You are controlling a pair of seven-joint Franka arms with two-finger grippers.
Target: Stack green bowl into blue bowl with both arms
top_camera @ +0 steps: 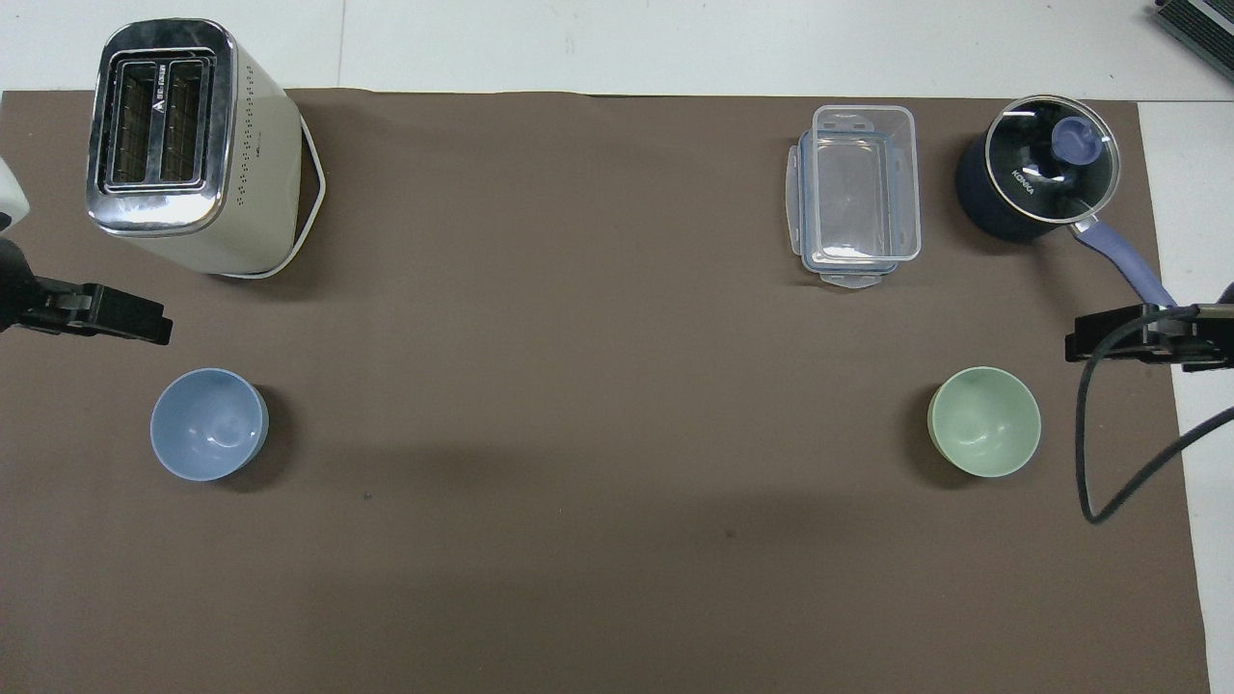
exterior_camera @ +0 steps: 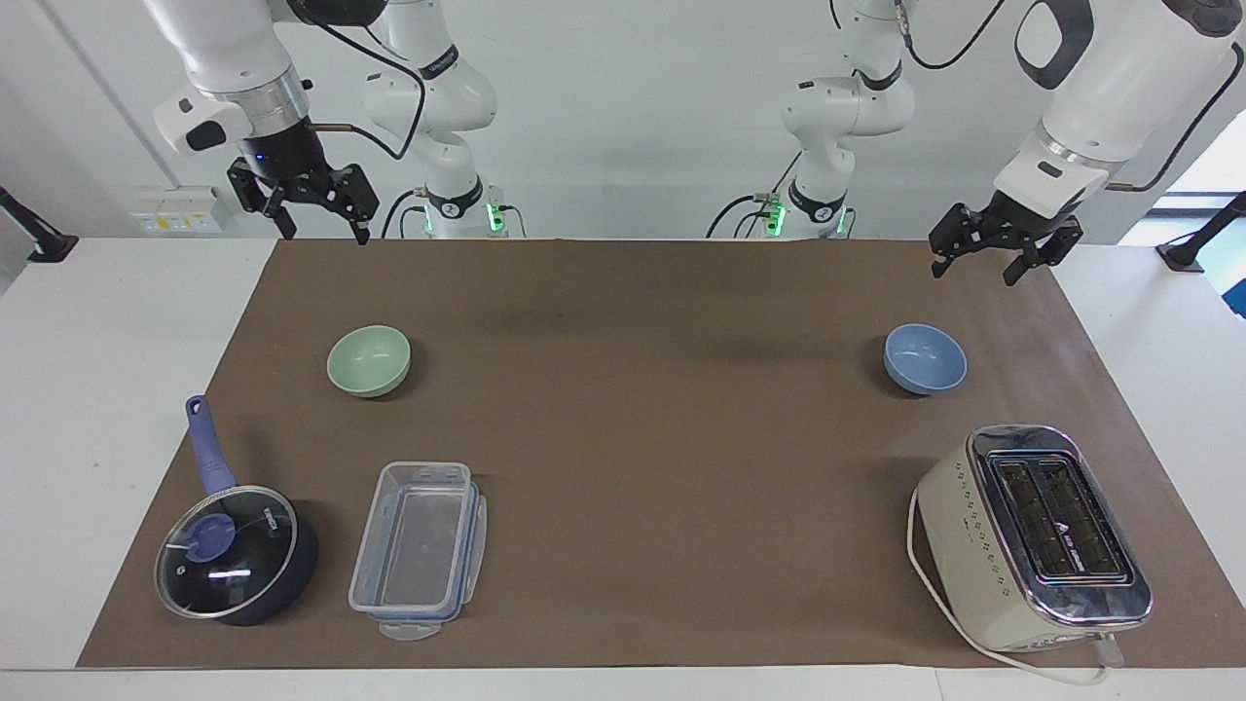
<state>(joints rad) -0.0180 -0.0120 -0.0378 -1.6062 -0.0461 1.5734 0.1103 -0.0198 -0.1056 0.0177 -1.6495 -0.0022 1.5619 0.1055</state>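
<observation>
On white table (exterior_camera: 117, 389), brown mat (exterior_camera: 642, 467).

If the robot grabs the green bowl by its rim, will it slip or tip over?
The green bowl looks smooth and matte, so it might slip a little in thin fingers. Its rounded sides narrow toward the base, so a sideways push could rock it. It looks small and empty, so probably light and stiff.

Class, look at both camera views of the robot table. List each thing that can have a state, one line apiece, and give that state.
Pale mint-green bowl: upright, empty, on the brown mat.
Periwinkle-blue bowl: upright, empty, apart from the green one.
Dark saucepan: glass lid on.
Clear plastic container: open, empty, resting on its lid.
Cream toaster: upright, slots empty.
Left gripper: open, raised, holding nothing.
Right gripper: open, raised, holding nothing.
</observation>
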